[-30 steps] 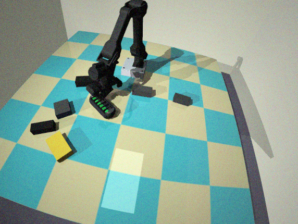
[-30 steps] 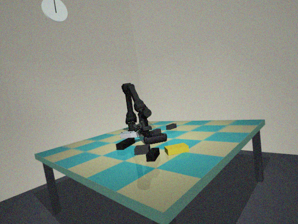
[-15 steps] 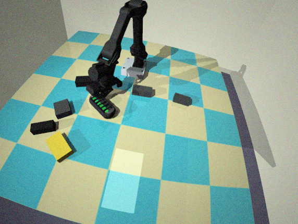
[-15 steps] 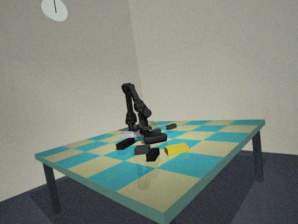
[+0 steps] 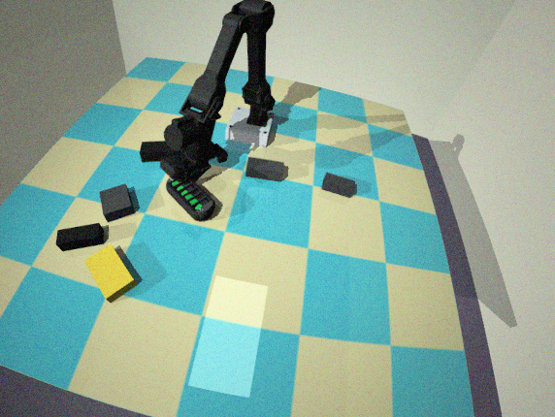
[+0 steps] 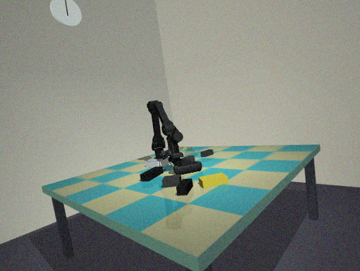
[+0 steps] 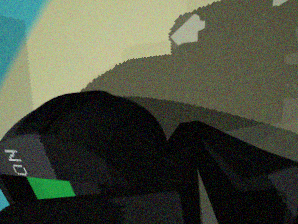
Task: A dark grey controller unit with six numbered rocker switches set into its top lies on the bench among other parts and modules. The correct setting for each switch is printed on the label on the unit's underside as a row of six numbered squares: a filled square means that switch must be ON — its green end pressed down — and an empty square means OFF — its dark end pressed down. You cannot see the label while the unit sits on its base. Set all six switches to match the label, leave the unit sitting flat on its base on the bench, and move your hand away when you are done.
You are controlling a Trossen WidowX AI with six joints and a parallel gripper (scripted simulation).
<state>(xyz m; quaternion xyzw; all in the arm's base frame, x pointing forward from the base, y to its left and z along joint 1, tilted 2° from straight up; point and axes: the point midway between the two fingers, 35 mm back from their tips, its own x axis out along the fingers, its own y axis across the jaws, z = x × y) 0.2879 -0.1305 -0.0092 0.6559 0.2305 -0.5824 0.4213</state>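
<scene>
The dark grey controller unit [image 5: 206, 209] [image 6: 187, 168] sits on the bench with its switch side up. A row of green switch ends shows along its top in the top view; which ends are pressed down cannot be told. In the wrist view one green end [image 7: 52, 188] shows beside a printed ON. The label on the underside is hidden. My gripper [image 5: 188, 176] is shut and empty, pointing down at the unit's end nearer the arm base. Its fingertips are hidden in the top and exterior views and very dark in the wrist view; contact cannot be told.
A black block [image 5: 151, 151] [image 6: 151, 174] lies beside the gripper. A dark grey block [image 5: 116, 201] [image 6: 170, 181], another black block [image 5: 80, 237] [image 6: 184, 187] and a yellow block [image 5: 110, 268] [image 6: 214, 180] lie nearby. Two dark blocks [image 5: 266, 169] [image 5: 339, 184] lie across from them.
</scene>
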